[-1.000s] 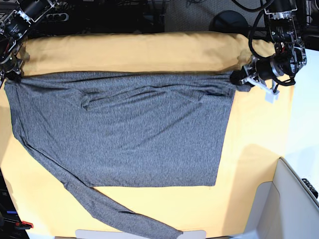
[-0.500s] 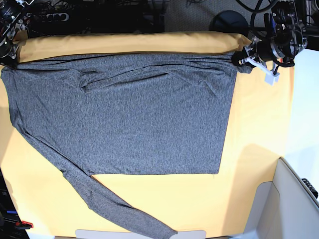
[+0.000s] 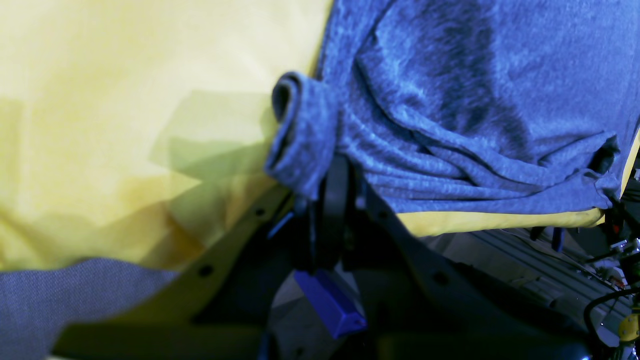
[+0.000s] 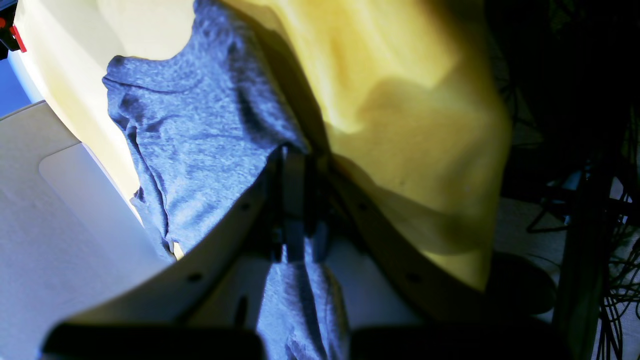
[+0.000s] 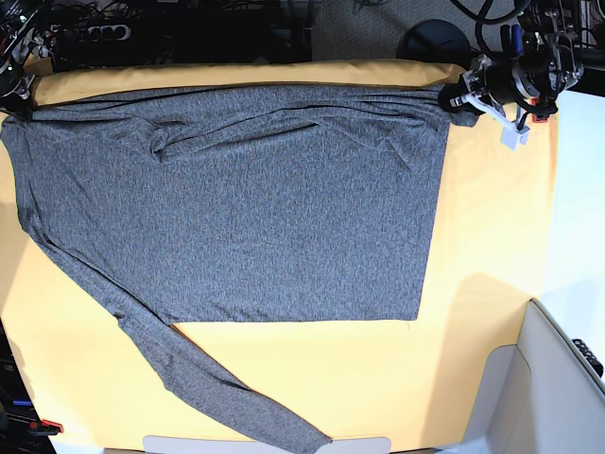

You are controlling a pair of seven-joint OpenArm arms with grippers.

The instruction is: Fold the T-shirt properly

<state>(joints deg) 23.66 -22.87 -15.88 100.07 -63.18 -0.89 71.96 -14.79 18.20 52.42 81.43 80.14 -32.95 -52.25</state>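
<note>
The dark grey T-shirt (image 5: 236, 208) lies spread flat over the table, its top edge pulled taut along the far side. One long sleeve (image 5: 236, 411) trails to the near edge. My left gripper (image 5: 460, 100) is at the far right, shut on the shirt's bunched corner (image 3: 305, 145); the left wrist view shows the left gripper (image 3: 330, 187) pinching the fabric. My right gripper (image 5: 11, 93) is at the far left corner, shut on the other end. In the right wrist view the right gripper (image 4: 295, 155) clamps the T-shirt (image 4: 200, 125), which hangs down past the fingers.
A yellow-orange cloth (image 5: 492, 236) covers the table under the shirt. A white bin (image 5: 558, 378) stands at the near right corner and a white plate (image 5: 265, 445) sits at the near edge. Cables and dark gear (image 5: 189, 28) lie behind the table.
Both grippers have moved toward the far edge with the shirt's top edge in them. The shirt's body slid back and its wrinkles near the top remain.
</note>
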